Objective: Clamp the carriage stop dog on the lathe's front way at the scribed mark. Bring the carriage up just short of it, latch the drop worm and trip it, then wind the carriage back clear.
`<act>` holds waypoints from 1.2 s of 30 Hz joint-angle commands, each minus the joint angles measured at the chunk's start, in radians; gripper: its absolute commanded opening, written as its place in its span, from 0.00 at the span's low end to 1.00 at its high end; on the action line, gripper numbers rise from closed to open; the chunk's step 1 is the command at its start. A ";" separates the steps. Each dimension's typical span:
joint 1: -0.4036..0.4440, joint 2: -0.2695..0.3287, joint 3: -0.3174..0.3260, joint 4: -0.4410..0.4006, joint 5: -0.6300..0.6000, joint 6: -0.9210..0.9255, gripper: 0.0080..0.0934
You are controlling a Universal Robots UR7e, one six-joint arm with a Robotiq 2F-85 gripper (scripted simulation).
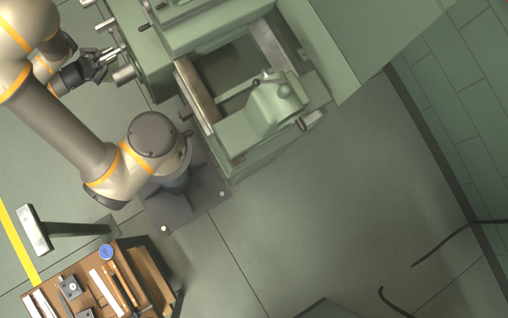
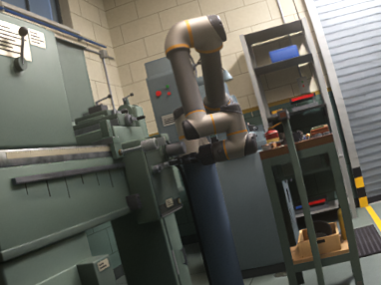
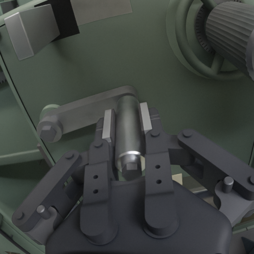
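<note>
The drop worm lever's steel handle (image 3: 129,132) sticks out from the green carriage apron and is gripped by my closed gripper (image 3: 128,118). The handle sits at the end of a grey arm (image 3: 80,111) that pivots on a hex bolt at the left. In the side camera the gripper (image 1: 103,60) reaches the apron front from the left. The carriage handwheel's knurled knob (image 3: 229,35) is up and to the right of it. A dark block (image 1: 186,113) sits on the front way beside the bed. The scribed mark is too small to tell.
The apron face (image 3: 118,59) is right in front of the fingers. A steel tab (image 3: 30,30) sticks out at upper left. The tailstock (image 1: 275,103) sits at the bed's end. A tool bench (image 1: 97,281) stands behind my base (image 1: 180,191), with a cable on the floor.
</note>
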 commanded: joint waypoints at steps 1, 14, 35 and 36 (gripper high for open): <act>0.000 -0.004 0.000 0.004 0.000 0.000 0.00; -0.002 -0.035 -0.001 0.035 -0.002 0.000 0.00; -0.006 -0.064 -0.008 0.072 -0.006 0.000 0.00; -0.006 -0.065 -0.009 0.073 -0.006 0.000 0.00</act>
